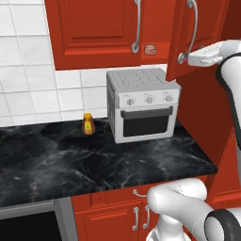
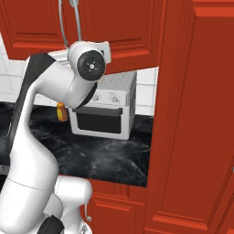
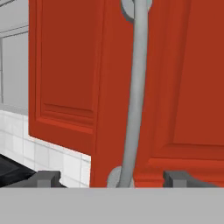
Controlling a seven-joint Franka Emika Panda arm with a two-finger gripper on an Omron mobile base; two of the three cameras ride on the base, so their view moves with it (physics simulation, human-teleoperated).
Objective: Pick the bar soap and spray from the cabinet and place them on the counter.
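The red wall cabinet (image 1: 94,28) has its right door (image 1: 202,33) swung partly out. In the gap between the doors the bar soap (image 1: 150,49), a small pinkish block, lies on the shelf. The spray is hidden. My gripper (image 1: 185,58) is at the lower end of the open door's long silver handle (image 1: 193,26). In the hand view the gripper (image 3: 113,177) stands open, its fingertips (image 3: 48,177) wide apart on either side of the handle (image 3: 135,87) and clear of it. The black marble counter (image 1: 70,160) stretches below.
A silver toaster oven (image 1: 143,103) stands on the counter under the cabinet, against a tall red side panel (image 1: 202,122). A small orange bottle (image 1: 88,124) stands to its left by the tiled wall. Red lower cabinets (image 1: 117,212) run under the counter edge.
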